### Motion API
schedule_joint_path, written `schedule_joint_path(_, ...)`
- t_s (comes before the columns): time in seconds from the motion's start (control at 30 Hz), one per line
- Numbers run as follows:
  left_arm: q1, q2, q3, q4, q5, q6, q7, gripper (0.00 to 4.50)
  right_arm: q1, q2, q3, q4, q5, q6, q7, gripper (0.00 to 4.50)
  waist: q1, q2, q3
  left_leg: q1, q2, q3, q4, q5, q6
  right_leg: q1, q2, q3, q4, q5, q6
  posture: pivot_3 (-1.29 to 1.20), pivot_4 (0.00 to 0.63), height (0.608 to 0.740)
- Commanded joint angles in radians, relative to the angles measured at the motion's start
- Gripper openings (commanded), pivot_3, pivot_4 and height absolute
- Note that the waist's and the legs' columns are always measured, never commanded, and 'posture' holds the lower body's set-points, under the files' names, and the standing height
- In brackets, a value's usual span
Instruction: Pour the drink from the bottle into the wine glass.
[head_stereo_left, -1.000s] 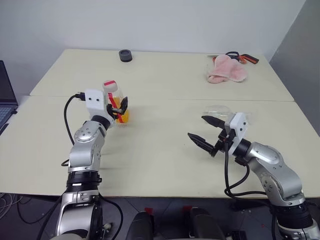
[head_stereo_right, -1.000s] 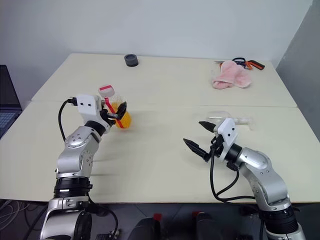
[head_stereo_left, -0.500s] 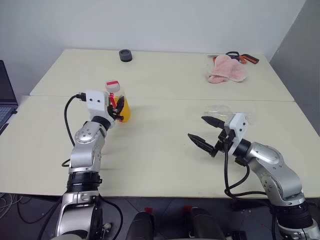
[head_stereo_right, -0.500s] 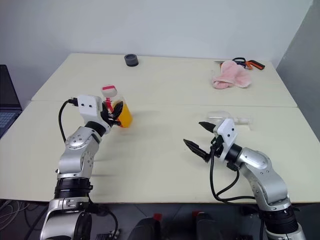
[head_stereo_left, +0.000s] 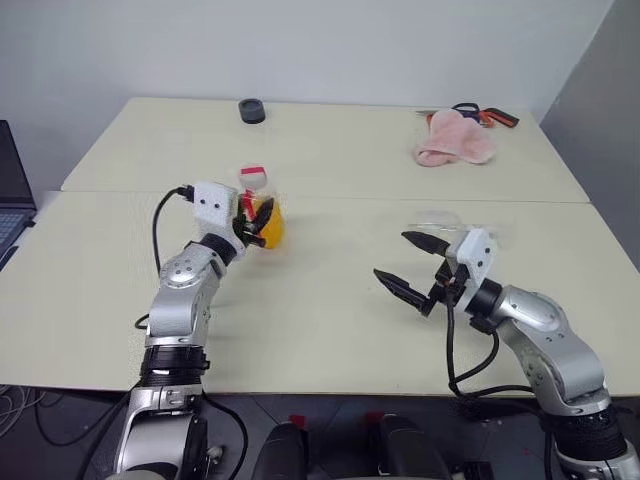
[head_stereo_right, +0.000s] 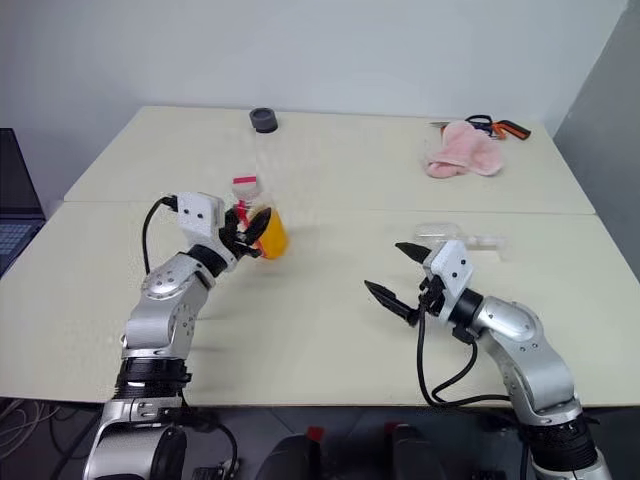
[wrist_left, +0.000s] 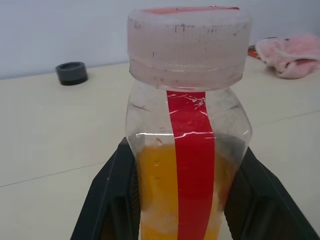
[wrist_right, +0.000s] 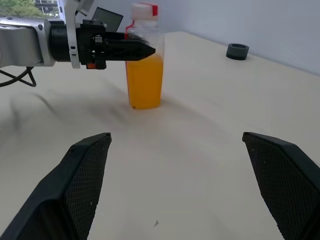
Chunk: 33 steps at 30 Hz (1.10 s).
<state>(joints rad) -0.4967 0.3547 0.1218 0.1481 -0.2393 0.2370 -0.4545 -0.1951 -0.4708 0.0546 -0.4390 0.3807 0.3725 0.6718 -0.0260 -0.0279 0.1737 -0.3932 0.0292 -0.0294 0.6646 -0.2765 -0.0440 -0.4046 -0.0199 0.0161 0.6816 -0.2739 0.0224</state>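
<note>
The bottle (head_stereo_left: 265, 215) is clear with a red stripe and a white cap, and the orange drink (wrist_right: 145, 82) fills its lower half. It is upright, with its base at or just above the table. My left gripper (head_stereo_left: 257, 222) is shut on its sides, and its black fingers (wrist_left: 112, 200) flank the bottle (wrist_left: 190, 125) in the left wrist view. My right gripper (head_stereo_left: 392, 256) hovers open over the table's right half, holding nothing. The wine glass (head_stereo_right: 440, 232) shows as a clear shape just behind the right wrist. It seems to lie on its side and is partly hidden.
A pink cloth (head_stereo_left: 452, 140) and a tool with orange handles (head_stereo_left: 490, 115) lie at the far right. A small black round object (head_stereo_left: 251, 110) sits at the far edge. A laptop (head_stereo_left: 10, 190) is at the left edge. A seam (head_stereo_left: 350, 197) crosses the table.
My left gripper has closed on the bottle and carried it to the right, toward the table's middle. The right arm has stayed in place, still open.
</note>
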Motion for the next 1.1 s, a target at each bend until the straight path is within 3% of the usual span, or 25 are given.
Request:
schedule_joint_path(0.03,-0.048,0.000,-0.021,-0.060,-0.033,-0.001,-0.058,1.71,0.005,-0.021,-0.038,-0.080,0.039,0.031,-0.006,4.50,0.000,0.000,0.000,0.000,0.000,0.000,0.000,0.000,0.000,0.000,0.000,0.000,0.000,0.000,0.000,0.00,0.150,0.740)
schedule_joint_path(0.57,-0.107,-0.049,-0.087,-0.026,-0.095,0.072,-0.209,1.71,0.046,-0.056,-0.077,-0.209,0.101,0.125,-0.054,4.50,-0.002,0.000,0.000,0.000,0.000,0.000,0.000,0.000,0.000,0.000,0.000,0.000,0.000,0.000,0.000,0.00,0.150,0.740)
schedule_joint_path(1.1,-0.103,-0.112,-0.120,-0.045,-0.083,0.089,-0.201,1.71,0.033,-0.064,-0.087,-0.228,0.137,0.148,-0.070,4.50,-0.001,0.000,0.000,0.000,0.000,0.000,0.000,0.000,0.000,0.000,0.000,0.000,0.000,0.000,0.000,0.00,0.150,0.740)
